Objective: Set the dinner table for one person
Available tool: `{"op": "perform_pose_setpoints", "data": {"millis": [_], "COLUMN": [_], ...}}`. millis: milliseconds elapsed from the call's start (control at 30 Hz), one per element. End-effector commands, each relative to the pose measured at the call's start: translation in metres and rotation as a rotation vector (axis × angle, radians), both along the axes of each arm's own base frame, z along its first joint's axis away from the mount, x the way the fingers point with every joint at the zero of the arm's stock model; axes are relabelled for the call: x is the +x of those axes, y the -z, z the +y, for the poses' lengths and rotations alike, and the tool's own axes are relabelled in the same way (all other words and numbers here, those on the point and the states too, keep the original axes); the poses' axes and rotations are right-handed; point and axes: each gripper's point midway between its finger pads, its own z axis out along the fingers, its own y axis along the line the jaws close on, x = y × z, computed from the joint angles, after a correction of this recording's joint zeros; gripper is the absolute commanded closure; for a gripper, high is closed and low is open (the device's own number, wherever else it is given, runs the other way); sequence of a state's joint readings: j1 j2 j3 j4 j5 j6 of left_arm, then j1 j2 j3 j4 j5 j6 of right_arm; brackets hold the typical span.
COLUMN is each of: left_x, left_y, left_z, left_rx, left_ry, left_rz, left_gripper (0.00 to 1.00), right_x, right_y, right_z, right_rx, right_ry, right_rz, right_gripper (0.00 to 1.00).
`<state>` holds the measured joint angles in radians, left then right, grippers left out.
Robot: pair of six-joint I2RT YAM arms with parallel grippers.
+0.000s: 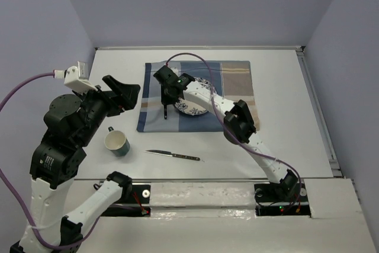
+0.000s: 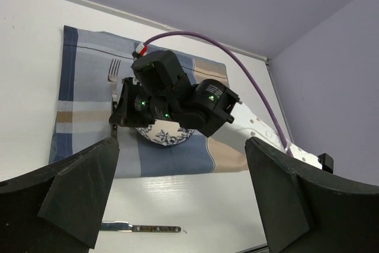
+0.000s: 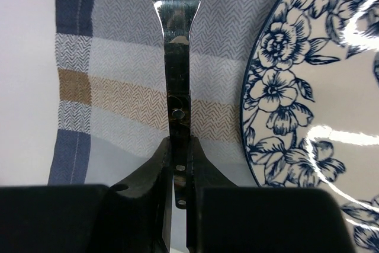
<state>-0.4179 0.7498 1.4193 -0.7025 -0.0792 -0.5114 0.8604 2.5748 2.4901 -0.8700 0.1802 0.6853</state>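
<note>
Right pincer (image 3: pixel 179 153): clamped together on the black riveted handle of the fork (image 3: pixel 176 81), reached out over the plaid mat (image 3: pixel 118 93).
Fork's place: on the left part of the mat, just beside the left rim of the blue-flowered plate (image 3: pixel 308 105) and not touching it. Whether it rested on the cloth or hung just above it could not be told.
Fork's long axis: far-to-near, roughly parallel to the plate's left edge, with the tines toward the far side and the handle end toward the robot.
Left pincer (image 1: pixel 125 94): raised off the left side of the mat, its fingers (image 2: pixel 83 188) wide apart and holding nothing.
Step in hand: judged to be laying the fork left of the plate, with letting go the likely next thing.
What the release turned on: the handle ran straight out between the fingertips, along the pincer's own line. A plain parting and a pull back toward the robot would probably leave it lying true.
Knife (image 1: pixel 173 155): on the bare surface (image 1: pixel 278 140), on the near side of the mat and well apart from the plate. Its long axis ran left-to-right, blade left, handle right.
Nearer arm for the knife: it lay between the two bases, with the handle end toward the right arm, so that arm seemed better placed.
Mug (image 1: pixel 116 143): upright on the surface, left of the knife, near the left arm.
</note>
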Motion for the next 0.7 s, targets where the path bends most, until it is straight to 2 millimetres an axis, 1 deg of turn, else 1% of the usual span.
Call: {"op": "perform_pose_setpoints", "data": {"millis": [0, 67, 133, 167, 200, 233, 300, 333, 400, 433, 467, 533, 567, 600, 633, 667], "left_x": [0.006, 0.007, 0.009, 0.009, 0.01, 0.01, 0.01, 0.01, 0.01, 0.01, 0.011, 0.011, 0.012, 0.012, 0.013, 0.013], "left_y": [0.003, 0.007, 0.016, 0.018, 0.024, 0.023, 0.027, 0.029, 0.03, 0.029, 0.029, 0.028, 0.027, 0.026, 0.022, 0.019], "left_z": [-0.006, -0.007, -0.01, -0.013, -0.015, -0.016, -0.018, -0.018, -0.018, -0.018, -0.018, -0.018, -0.018, -0.018, -0.018, -0.018], "left_rx": [0.013, 0.016, 0.018, 0.014, 0.015, 0.008, 0.008, 0.009, 0.013, 0.015, 0.018, 0.022, 0.025, 0.029, 0.029, 0.031], "left_ry": [0.021, 0.025, 0.037, 0.052, 0.057, 0.063, 0.07, 0.07, 0.071, 0.073, 0.074, 0.075, 0.075, 0.076, 0.077, 0.076], "left_rz": [0.002, 0.007, 0.021, 0.026, 0.039, 0.035, 0.041, 0.044, 0.043, 0.04, 0.039, 0.033, 0.031, 0.026, 0.016, 0.011], "left_gripper": [0.01, 0.01, 0.01, 0.01, 0.01, 0.01, 0.01, 0.01, 0.01, 0.01, 0.01, 0.01, 0.01, 0.01, 0.01, 0.01], "right_x": [-0.004, -0.002, -0.002, -0.002, -0.002, -0.003, -0.002, -0.002, -0.002, -0.003, -0.003, -0.006, -0.008, -0.01, -0.017, -0.023], "right_y": [0.01, 0.009, 0.015, 0.023, 0.026, 0.03, 0.03, 0.027, 0.018, 0.014, -0.001, -0.014, -0.041, -0.056, -0.054, -0.095], "right_z": [0.021, 0.025, 0.025, 0.025, 0.025, 0.024, 0.025, 0.026, 0.028, 0.028, 0.03, 0.028, 0.028, 0.028, 0.023, 0.019], "right_rx": [0.08, 0.096, 0.091, 0.085, 0.085, 0.082, 0.083, 0.089, 0.102, 0.106, 0.126, 0.129, 0.161, 0.177, 0.167, 0.214], "right_ry": [0.007, 0.004, 0.007, 0.015, 0.02, 0.023, 0.026, 0.025, 0.006, 0.0, -0.011, -0.034, -0.051, -0.08, -0.1, -0.122], "right_rz": [0.037, 0.032, 0.035, 0.046, 0.052, 0.059, 0.056, 0.053, 0.045, 0.041, 0.028, 0.015, -0.008, -0.029, -0.016, -0.058], "right_gripper": [1.0, 1.0, 1.0, 1.0, 1.0, 1.0, 0.82, 0.65, 0.51, 0.46, 0.42, 0.41, 0.4, 0.39, 0.39, 0.38]}}
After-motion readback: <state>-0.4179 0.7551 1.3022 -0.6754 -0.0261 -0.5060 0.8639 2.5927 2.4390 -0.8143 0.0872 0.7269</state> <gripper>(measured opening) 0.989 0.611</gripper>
